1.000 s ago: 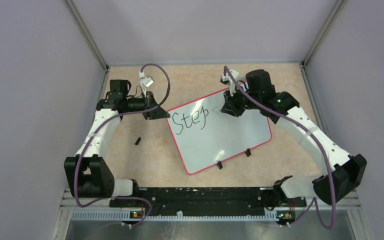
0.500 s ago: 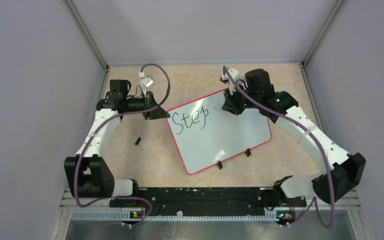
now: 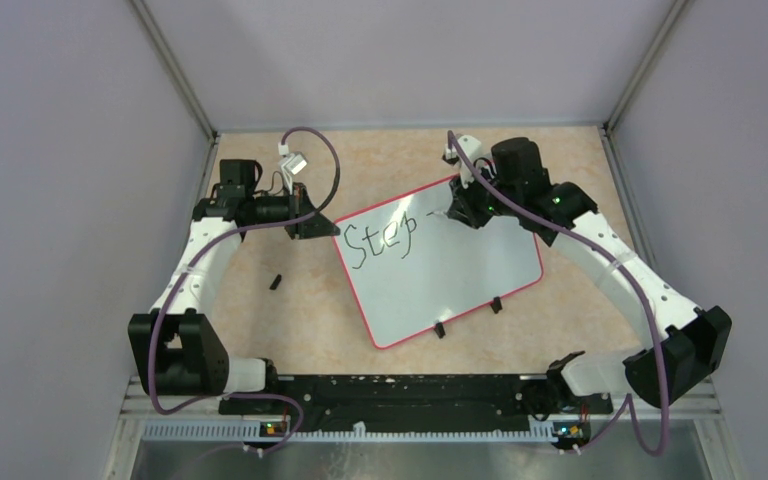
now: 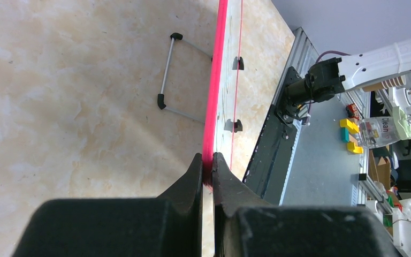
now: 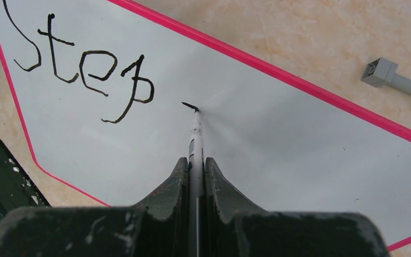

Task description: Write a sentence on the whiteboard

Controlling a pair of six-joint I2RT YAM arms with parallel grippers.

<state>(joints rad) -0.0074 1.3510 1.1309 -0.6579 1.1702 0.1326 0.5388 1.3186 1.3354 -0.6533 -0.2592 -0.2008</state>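
Status: whiteboard (image 3: 440,270) is propped up on a stand on the table (image 3: 560,160), skewed, between the centre and the right edge, one corner aimed at the far edge. Left gripper (image 4: 207,163) has its jaws pinching the board's pink rim at the corner nearest the table's left edge. Right gripper (image 5: 195,167) has its jaws pressed onto a thin marker (image 5: 196,136). The tip touches the board just right of the writing, with a short dash at it.

Readable: the sentence (image 5: 80,67) so far is one word, "Step", black with a big S (the p looks more like a crossed loop). Nothing else is on the board. In the left wrist view a clear bottle (image 4: 385,128) beyond the table's near edge has a label that seems to say "clean", too small to be sure.

Risks, my read:
- rim pinch is narrow, fingertips only on a thin edge; pen drag could swivel the board and bend the line
- marker shaft is slim; side load on a stroke could tilt or slide it in the jaws, giving skipped or fat strokes
- letters are large for the board; at this size the first line fits few more words before the rim, so it must wrap
- right wrist hangs low over the board; a pass back across could smear "Step"
- small black bit (image 3: 276,282) toward the table's left edge, probably the cap, well apart from everything, no threat
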